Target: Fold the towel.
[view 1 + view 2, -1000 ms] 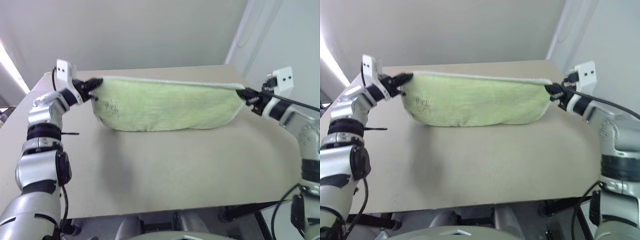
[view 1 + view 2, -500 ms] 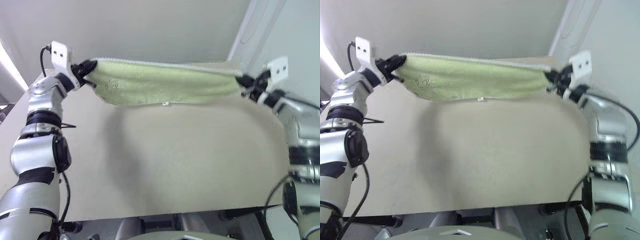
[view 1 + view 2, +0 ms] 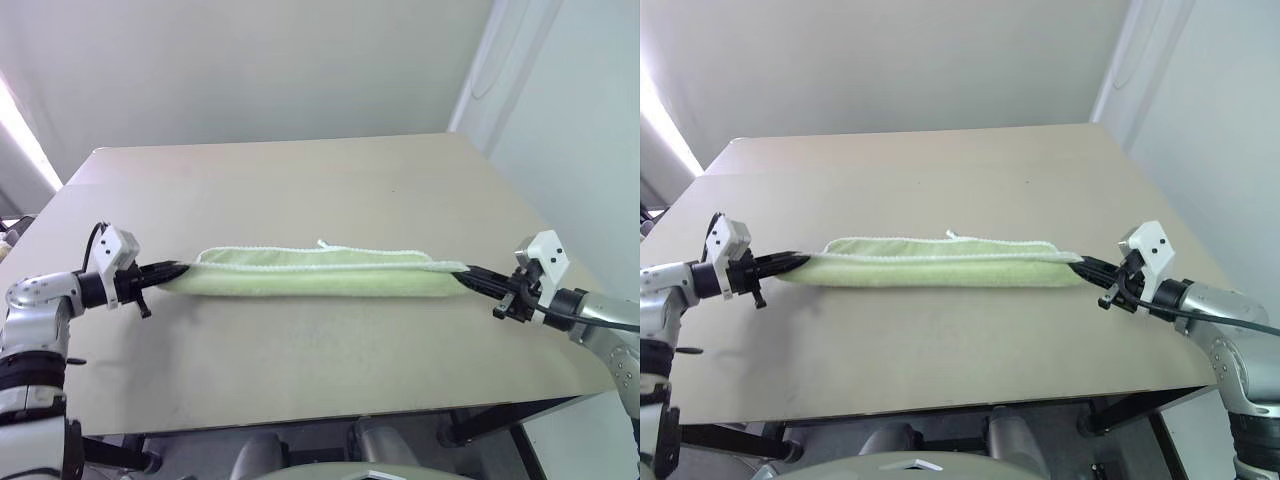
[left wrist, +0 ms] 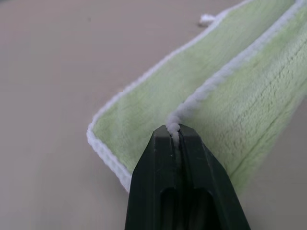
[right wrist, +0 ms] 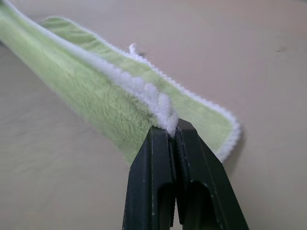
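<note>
towel pinched at both ends

left gripper (image 3: 172,270) clamped tight on the towel (image 3: 315,273) at its whitish edge, right gripper (image 3: 478,281) clamped likewise on the far end. stretched long and narrow between them, lying low across the middle of the table (image 3: 300,180), loop tag (image 3: 322,243) poking out behind.

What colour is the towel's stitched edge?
Whitish, on the light lime-green terry towel; clearest in the left wrist view.

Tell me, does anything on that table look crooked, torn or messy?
Nothing stands out. The lime-green terry towel lies as a straight folded strip on the beige table, each end pinched by a hand: left hand, right hand. No tears show.
</note>
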